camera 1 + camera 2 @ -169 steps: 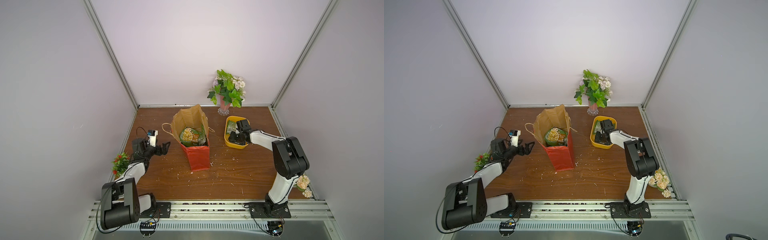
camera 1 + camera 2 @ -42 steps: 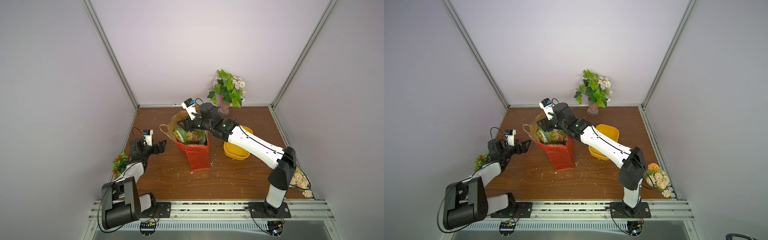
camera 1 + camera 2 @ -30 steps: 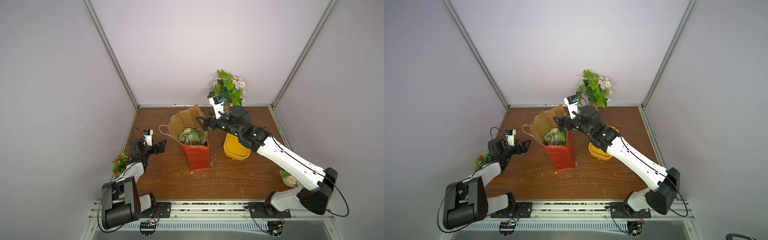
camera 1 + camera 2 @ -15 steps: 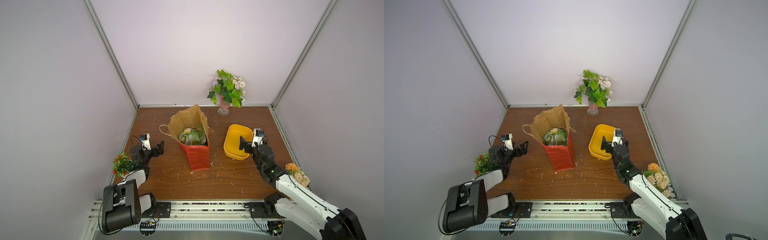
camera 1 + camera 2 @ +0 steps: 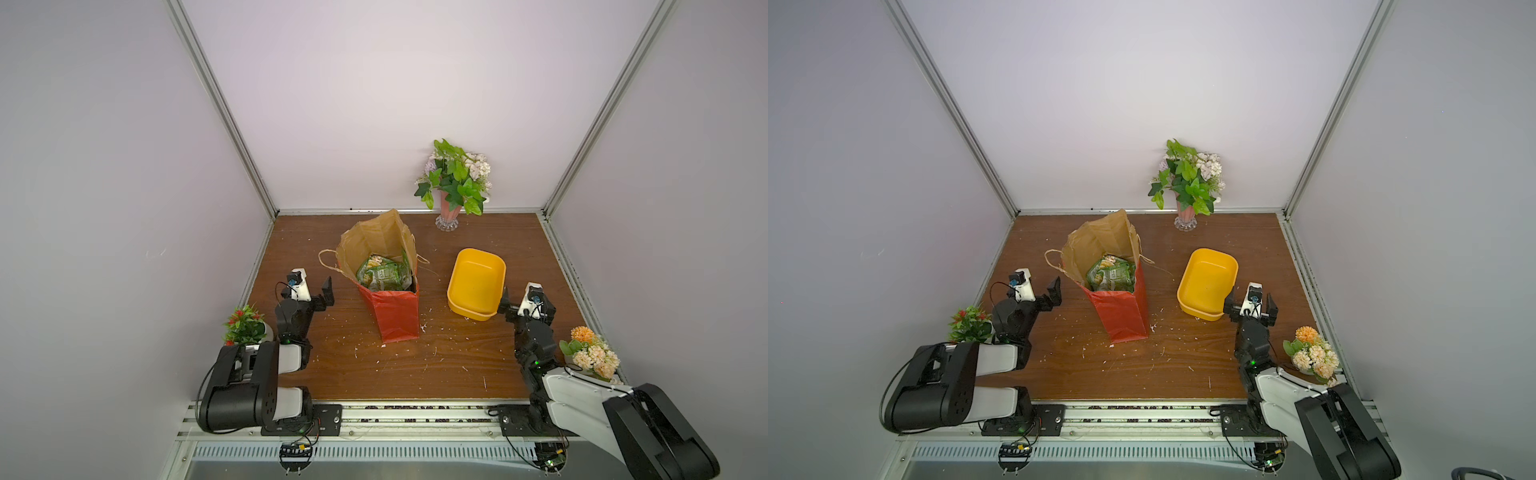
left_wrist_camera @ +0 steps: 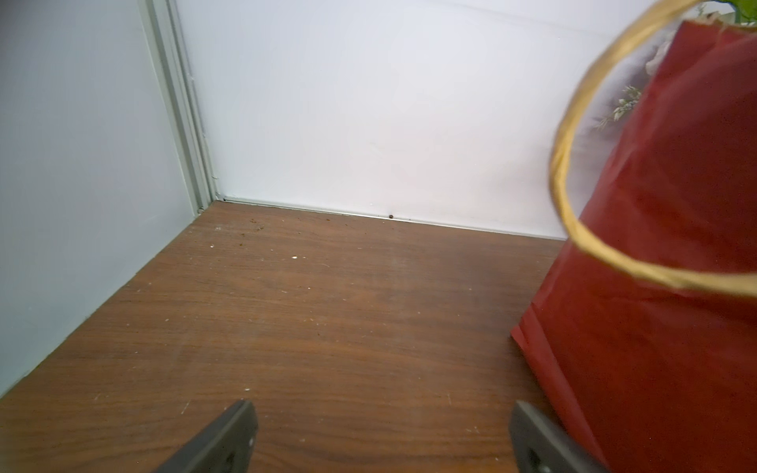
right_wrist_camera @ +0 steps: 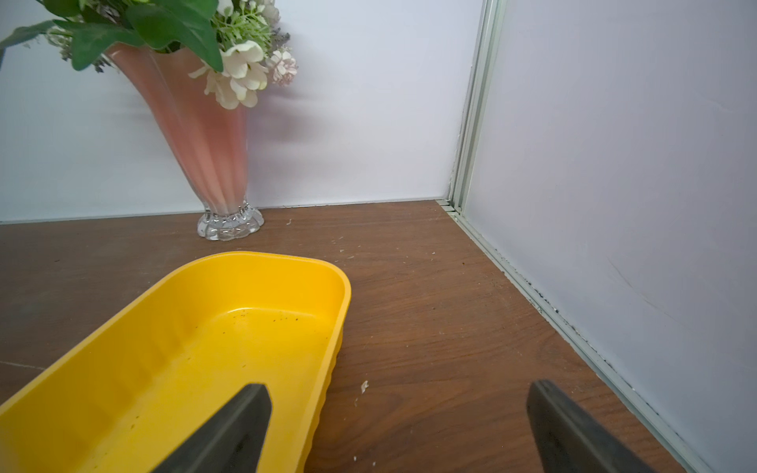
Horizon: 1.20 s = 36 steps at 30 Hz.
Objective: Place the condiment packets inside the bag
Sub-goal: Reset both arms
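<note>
- Pale walls with metal corner posts box in a brown wood-grain counter (image 5: 457, 374) that is dotted with small white crumbs.
- Near the middle stands the red paper bag (image 5: 395, 318), upright, its mouth open and the brown inside showing.
- The green condiment packets (image 5: 382, 276) lie piled inside the bag, with a yellow food picture visible on one of them.
- A beige twine handle (image 6: 559, 164) loops out from the bag's side toward the left arm.
- The left claw (image 5: 312, 293) sits low over the counter just beside the bag, spread wide and gripping nothing.
- The right claw (image 5: 1250, 307) is likewise spread wide and gripping nothing, just beside the near corner of the yellow plastic tub (image 5: 473, 311).
- The tub's bare bottom shows only dark specks in the right wrist view.
- A pink vase of artificial flowers (image 5: 451, 208) stands at the back wall.
- A small red-flowered plant (image 5: 245, 326) sits by the left arm.
- An orange-and-cream posy (image 5: 590, 357) sits by the right arm.
</note>
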Motion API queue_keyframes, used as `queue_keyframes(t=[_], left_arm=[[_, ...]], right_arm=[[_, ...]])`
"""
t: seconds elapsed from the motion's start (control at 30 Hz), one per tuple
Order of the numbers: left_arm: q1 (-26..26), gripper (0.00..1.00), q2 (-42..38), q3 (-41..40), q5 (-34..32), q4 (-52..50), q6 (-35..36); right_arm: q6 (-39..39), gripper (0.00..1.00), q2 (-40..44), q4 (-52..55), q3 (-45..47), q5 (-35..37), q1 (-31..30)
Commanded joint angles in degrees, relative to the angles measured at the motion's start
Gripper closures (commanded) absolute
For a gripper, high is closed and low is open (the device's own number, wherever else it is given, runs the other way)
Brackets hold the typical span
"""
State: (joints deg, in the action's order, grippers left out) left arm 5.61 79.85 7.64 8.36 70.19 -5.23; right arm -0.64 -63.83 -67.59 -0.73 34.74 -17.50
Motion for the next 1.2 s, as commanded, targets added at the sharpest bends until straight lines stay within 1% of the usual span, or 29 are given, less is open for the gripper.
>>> queue_keyframes(t=[0.0,0.17,0.27,0.37,0.4,0.47,0.57,0.6,0.63,0.67,0.73,0.8,1.17], left_arm=[[-0.99,0.01,3.18,-1.63,-3.05,9.82,1.20],[-3.66,0.01,6.82,-2.61,-7.76,14.70,2.43],[-4.78,0.01,7.09,-2.00,-11.16,13.88,2.53],[-4.99,0.01,7.16,-1.81,-11.98,13.70,2.48],[-4.99,0.01,7.25,-1.45,-12.14,13.32,2.43],[-5.04,0.01,7.39,0.07,-12.61,10.97,2.33],[-5.06,0.01,8.18,4.27,-12.35,4.36,2.55],[-5.39,0.01,8.19,4.45,-12.75,3.23,3.09],[-5.58,0.01,8.18,4.52,-12.90,3.06,3.18],[-5.60,0.01,8.18,4.57,-12.99,3.00,3.17],[-5.61,0.01,8.13,4.58,-12.93,3.01,3.16],[-5.61,0.01,8.16,4.56,-12.91,2.93,3.06],[-5.61,0.01,7.84,4.39,-12.91,2.84,3.08]], right_arm=[[-3.05,0.01,-3.93,-13.90,2.83,-1.80,0.75],[-5.53,0.01,-10.77,-22.87,2.84,-5.37,1.85],[-6.49,0.01,-16.30,-28.97,2.71,-8.23,3.10],[-6.97,0.01,-27.14,-37.48,1.75,-11.95,4.34],[-7.35,0.01,-29.02,-37.93,0.66,-12.44,4.34],[-6.01,0.01,-28.83,-35.41,-0.29,-13.31,5.58],[-4.78,0.00,-26.42,-27.39,-2.89,-14.87,6.87],[-4.23,0.01,-25.93,-24.17,-4.53,-14.81,7.13],[-3.49,0.01,-25.70,-21.12,-6.13,-15.05,7.75],[-1.81,0.00,-25.29,-15.60,-8.34,-15.53,9.14],[0.59,0.01,-24.65,-10.10,-10.69,-19.19,12.08],[1.32,0.00,-24.65,-9.62,-10.88,-21.55,13.22],[1.26,0.01,-24.58,-10.29,-10.52,-21.65,13.29]])
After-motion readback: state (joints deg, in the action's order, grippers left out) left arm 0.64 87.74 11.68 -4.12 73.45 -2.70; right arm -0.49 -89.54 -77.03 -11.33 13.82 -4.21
